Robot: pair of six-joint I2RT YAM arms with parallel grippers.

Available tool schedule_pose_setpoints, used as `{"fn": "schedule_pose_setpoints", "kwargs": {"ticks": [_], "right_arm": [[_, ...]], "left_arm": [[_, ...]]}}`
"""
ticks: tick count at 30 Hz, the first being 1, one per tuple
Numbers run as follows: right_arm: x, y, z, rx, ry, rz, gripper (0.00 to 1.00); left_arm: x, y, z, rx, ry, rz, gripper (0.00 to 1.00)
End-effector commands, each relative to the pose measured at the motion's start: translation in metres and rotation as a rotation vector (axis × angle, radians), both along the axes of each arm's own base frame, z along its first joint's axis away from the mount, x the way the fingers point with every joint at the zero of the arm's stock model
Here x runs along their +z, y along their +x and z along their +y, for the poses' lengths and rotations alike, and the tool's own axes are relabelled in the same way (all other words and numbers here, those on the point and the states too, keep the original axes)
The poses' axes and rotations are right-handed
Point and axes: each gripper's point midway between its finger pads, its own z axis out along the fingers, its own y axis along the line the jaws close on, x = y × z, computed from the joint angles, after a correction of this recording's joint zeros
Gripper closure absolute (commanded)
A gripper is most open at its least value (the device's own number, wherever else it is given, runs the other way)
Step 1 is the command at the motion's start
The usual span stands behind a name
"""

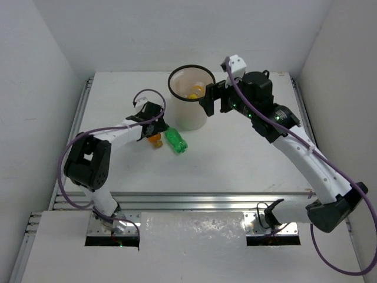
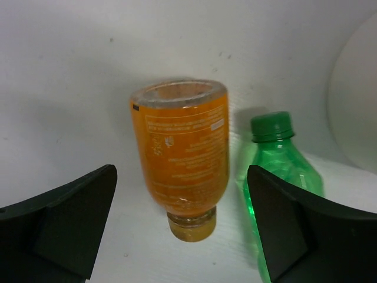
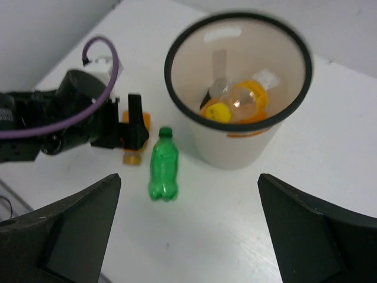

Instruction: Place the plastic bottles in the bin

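Note:
The white bin (image 1: 194, 118) with a black rim stands at the back centre, and several bottles (image 3: 235, 103) lie inside it. An orange bottle (image 2: 182, 153) lies on the table with its base toward the left wrist camera. Beside it lies a green bottle (image 2: 280, 168). My left gripper (image 2: 182, 230) is open, its jaws either side of the orange bottle's neck end with a gap on both sides. From above, the left gripper (image 1: 152, 132) sits over the orange bottle (image 1: 154, 140), left of the green bottle (image 1: 176, 141). My right gripper (image 1: 215, 100) hangs open and empty by the bin's right rim.
White walls enclose the table on the left, back and right. The bin wall (image 2: 353, 106) rises just right of the green bottle. In the right wrist view the green bottle (image 3: 163, 171) lies between the left gripper (image 3: 126, 124) and the bin (image 3: 235, 150).

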Motion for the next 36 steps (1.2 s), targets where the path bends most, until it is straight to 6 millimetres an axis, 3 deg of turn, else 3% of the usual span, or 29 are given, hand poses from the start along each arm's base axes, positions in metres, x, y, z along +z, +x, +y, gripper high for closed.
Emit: {"fn": "schedule_pose_setpoints", "kwargs": {"ticks": [1,4,5,7,8,9,10,11,12,14,15,16,17,18,19,20,23,24,28,33,36], "right_arm": [[-0.040,-0.005,0.022,0.083,0.008,0.081,0.01],[-0.049,-0.013,0.024,0.101,0.007,0.100,0.01],[-0.049,-0.016,0.026,0.111,0.011,0.101,0.01],[-0.056,-0.021,0.027,0.125,0.014,0.119,0.01],[-0.055,-0.026,0.028,0.141,0.025,0.120,0.01],[-0.056,-0.028,0.029,0.148,0.033,0.128,0.01],[-0.063,-0.031,0.030,0.149,0.040,0.149,0.01],[-0.063,-0.035,0.031,0.161,0.053,0.156,0.01],[-0.067,-0.043,0.037,0.207,0.074,0.182,0.01],[-0.066,-0.061,0.055,0.334,0.140,0.230,0.01],[-0.066,-0.066,0.061,0.369,0.159,0.246,0.01],[-0.065,-0.070,0.065,0.388,0.192,0.273,0.01],[-0.060,-0.071,0.069,0.401,0.217,0.275,0.01],[-0.058,-0.075,0.075,0.419,0.260,0.319,0.01],[-0.056,-0.076,0.078,0.424,0.283,0.334,0.01],[-0.055,-0.076,0.080,0.427,0.299,0.348,0.01],[-0.036,-0.087,0.092,0.526,0.396,0.326,0.01],[-0.040,-0.094,0.094,0.559,0.407,0.339,0.01],[-0.035,-0.120,0.098,0.689,0.418,0.339,0.01],[-0.035,-0.132,0.106,0.762,0.441,0.340,0.04],[-0.037,-0.141,0.111,0.818,0.457,0.360,0.19]], "left_arm": [[-0.011,0.013,0.001,0.019,-0.033,-0.035,0.11],[-0.028,0.010,0.003,0.026,-0.029,0.002,0.20],[-0.033,0.006,0.005,0.028,-0.025,0.013,0.35],[-0.031,0.002,0.006,0.035,-0.032,0.009,0.53],[-0.035,-0.007,0.009,0.039,-0.026,0.021,0.72],[-0.032,-0.011,0.011,0.040,-0.027,0.017,0.81],[-0.014,-0.014,0.012,0.041,-0.042,-0.019,0.88],[-0.016,-0.029,0.014,0.032,-0.039,-0.005,0.99],[0.013,-0.033,0.007,-0.003,-0.090,-0.070,1.00],[0.029,-0.055,-0.020,-0.160,-0.166,-0.127,1.00],[0.070,-0.062,-0.032,-0.237,-0.221,-0.249,1.00],[0.073,-0.080,-0.048,-0.361,-0.232,-0.283,1.00],[0.097,-0.083,-0.064,-0.450,-0.281,-0.390,1.00],[0.139,-0.105,-0.085,-0.625,-0.368,-0.526,1.00],[0.139,-0.125,-0.099,-0.718,-0.414,-0.564,1.00],[0.166,-0.134,-0.110,-0.786,-0.456,-0.691,1.00],[0.204,-0.179,-0.128,-1.008,-0.575,-0.873,1.00],[0.211,-0.195,-0.135,-1.099,-0.614,-0.890,1.00],[0.236,-0.217,-0.146,-1.236,-0.695,-0.953,1.00],[0.243,-0.223,-0.159,-1.327,-0.741,-0.924,1.00],[0.247,-0.218,-0.159,-1.313,-0.739,-0.929,0.92]]}}
